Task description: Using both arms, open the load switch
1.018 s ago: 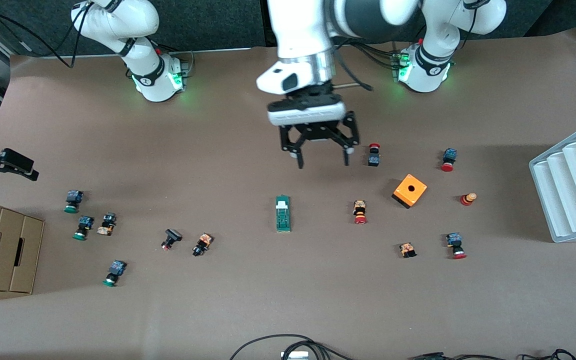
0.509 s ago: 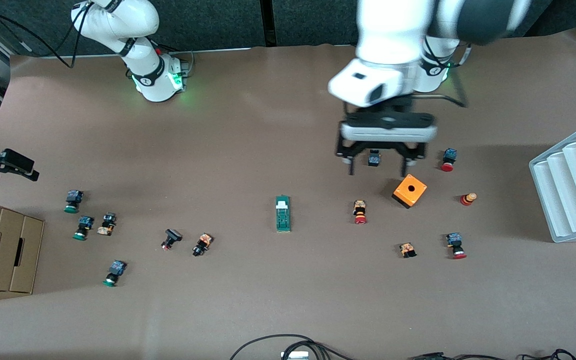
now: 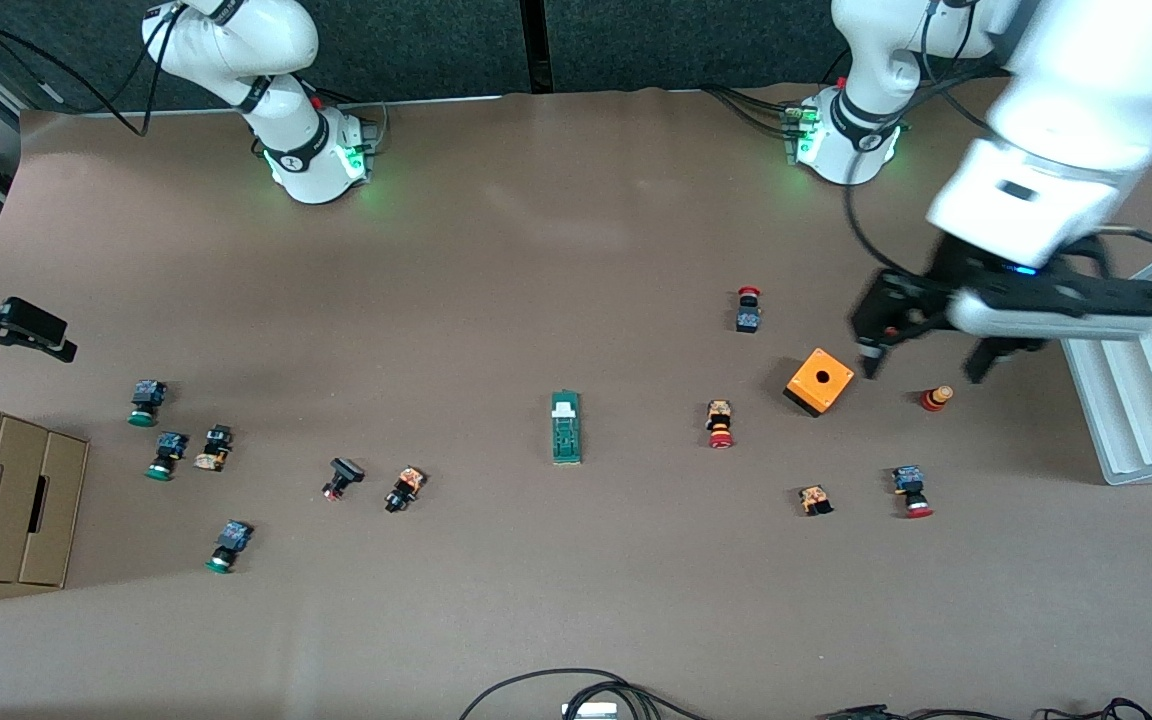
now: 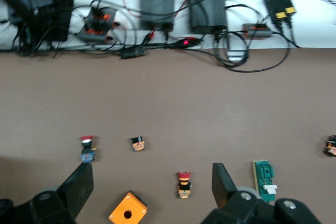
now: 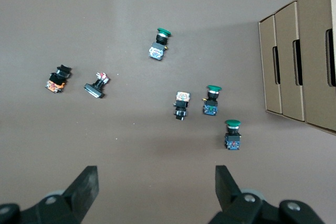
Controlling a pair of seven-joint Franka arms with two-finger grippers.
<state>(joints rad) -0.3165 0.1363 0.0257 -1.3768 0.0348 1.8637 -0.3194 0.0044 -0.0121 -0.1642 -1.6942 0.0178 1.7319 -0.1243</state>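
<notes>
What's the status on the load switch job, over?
Left gripper open, empty, over the table between orange cube and white rack. Right gripper open, waiting above the cardboard boxes. Load switch untouched, mid-table. Nothing blocking it.

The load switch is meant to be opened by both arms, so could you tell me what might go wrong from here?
1. The load switch lies untouched mid-table while the open left gripper hangs over the orange cube and a red-capped button; coming down here, it could knock them.
2. The open right gripper waits at its table end, so a lone grip might merely slide the switch.
</notes>
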